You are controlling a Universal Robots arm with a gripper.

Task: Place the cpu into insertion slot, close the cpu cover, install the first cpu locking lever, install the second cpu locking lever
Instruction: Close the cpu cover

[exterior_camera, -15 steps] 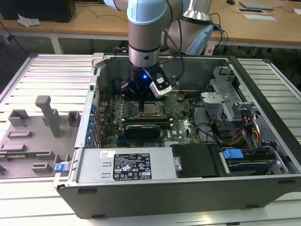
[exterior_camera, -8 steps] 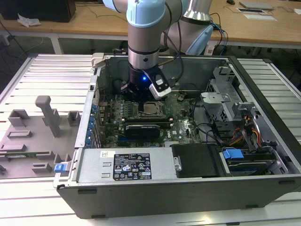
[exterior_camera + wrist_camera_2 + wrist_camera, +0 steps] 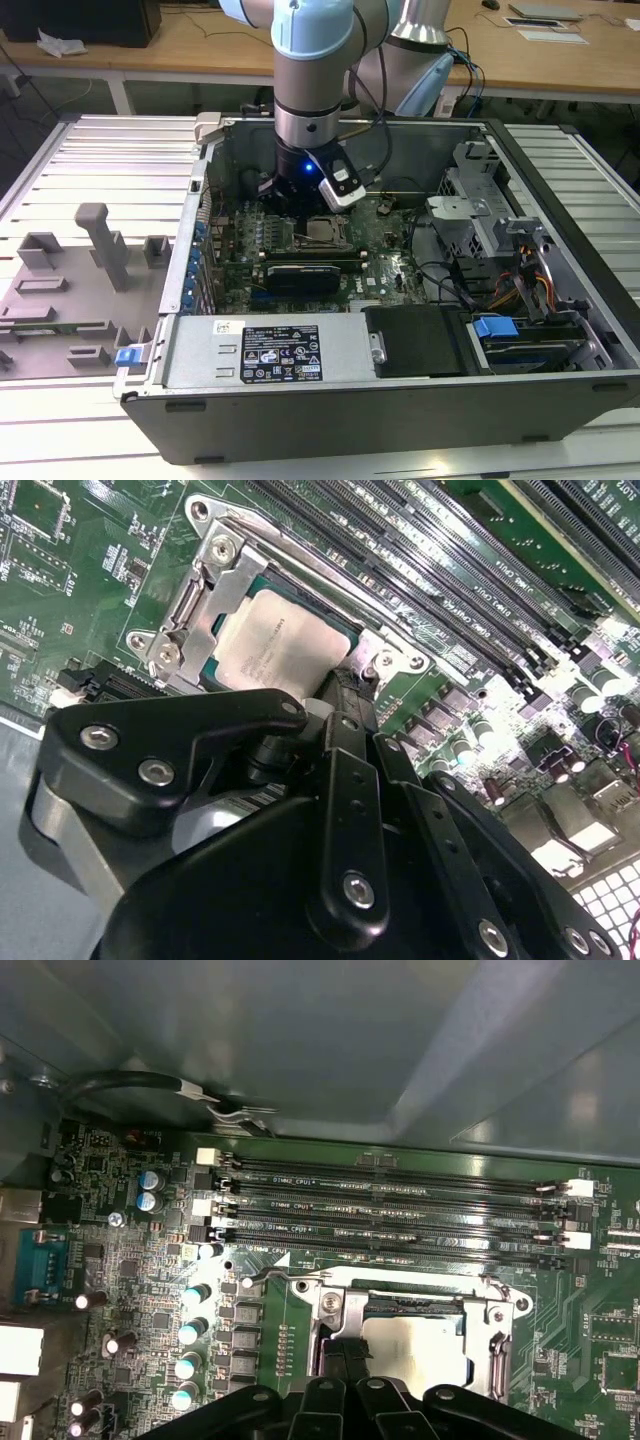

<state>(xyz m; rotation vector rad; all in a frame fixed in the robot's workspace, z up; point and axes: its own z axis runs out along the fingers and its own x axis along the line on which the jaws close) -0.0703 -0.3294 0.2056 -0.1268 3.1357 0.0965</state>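
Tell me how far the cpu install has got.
Done: the cpu sits in the insertion slot, and the cpu cover lies flat over it, framing its silver top. In hand: the shut end effector sits at the cover's edge. Left: the locking levers; I cannot tell whether either is latched.

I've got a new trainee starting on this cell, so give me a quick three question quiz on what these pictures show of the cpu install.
1. True or false: the cpu lies under the window of the lowered cpu cover.
2. The gripper is nearest to: A the cpu cover's edge, B the blue drive latch, C the grey fixture outside the case.
3. Which long black parts run beside the cpu cover in the first wrist view?
Key: 1 true; 2 A; 3 the memory slots.
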